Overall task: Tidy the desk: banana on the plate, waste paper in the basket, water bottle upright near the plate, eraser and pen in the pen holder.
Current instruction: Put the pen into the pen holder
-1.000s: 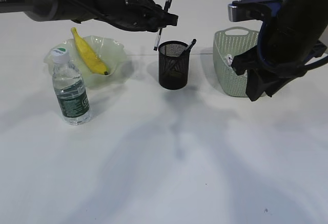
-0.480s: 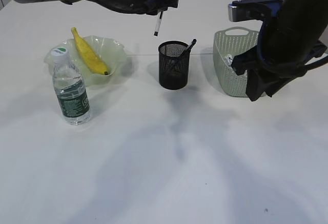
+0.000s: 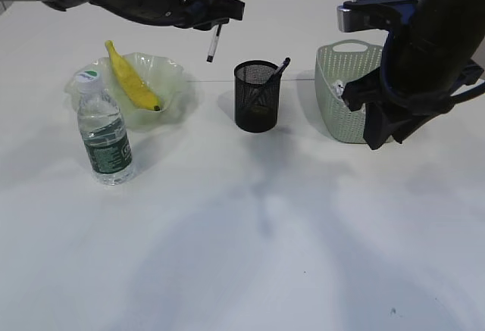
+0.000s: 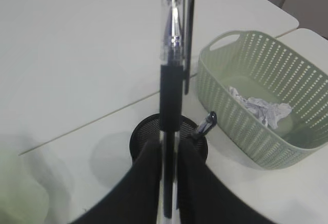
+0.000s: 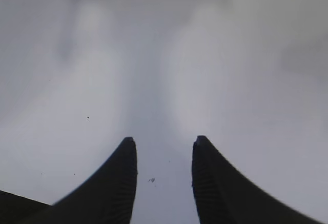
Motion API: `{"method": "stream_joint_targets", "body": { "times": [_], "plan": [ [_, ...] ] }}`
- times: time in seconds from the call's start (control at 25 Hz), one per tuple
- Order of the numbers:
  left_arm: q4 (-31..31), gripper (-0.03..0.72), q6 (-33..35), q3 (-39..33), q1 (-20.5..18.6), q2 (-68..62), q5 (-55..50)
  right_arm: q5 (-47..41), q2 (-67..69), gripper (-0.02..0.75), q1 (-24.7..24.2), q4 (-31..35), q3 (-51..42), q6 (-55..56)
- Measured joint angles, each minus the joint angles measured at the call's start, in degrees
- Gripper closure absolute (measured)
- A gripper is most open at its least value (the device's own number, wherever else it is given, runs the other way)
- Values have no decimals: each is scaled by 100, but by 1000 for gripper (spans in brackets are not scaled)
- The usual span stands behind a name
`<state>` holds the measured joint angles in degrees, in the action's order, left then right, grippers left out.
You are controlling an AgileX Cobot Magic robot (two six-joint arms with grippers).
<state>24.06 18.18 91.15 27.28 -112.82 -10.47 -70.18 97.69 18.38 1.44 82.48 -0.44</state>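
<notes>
Left gripper (image 3: 214, 9) with pen (image 3: 218, 29) shifted left.

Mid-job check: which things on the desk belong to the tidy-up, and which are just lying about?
Part of the job: banana on the plate; water bottle upright beside it; crumpled paper in the basket; pen holder with one pen already inside; pen gripped by the left gripper.

Just lying about: nothing I can see. The eraser is not visible.
</notes>
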Motion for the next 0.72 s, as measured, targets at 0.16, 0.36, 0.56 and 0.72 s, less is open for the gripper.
{"method": "stream_joint_targets", "body": {
  "times": [0.16,0.36,0.56,0.72],
  "plan": [
    [0,648,0,-544,0,358,538,0,0,465,0,0,0,0],
    [0,648,3,-619,0,393,1110,0,0,465,0,0,0,0],
    [169,648,12,-618,25,184,1785,0,0,465,0,6,0,7],
    [310,648,12,-618,171,-52,2236,0,0,465,0,6,0,7]
  ]
}}
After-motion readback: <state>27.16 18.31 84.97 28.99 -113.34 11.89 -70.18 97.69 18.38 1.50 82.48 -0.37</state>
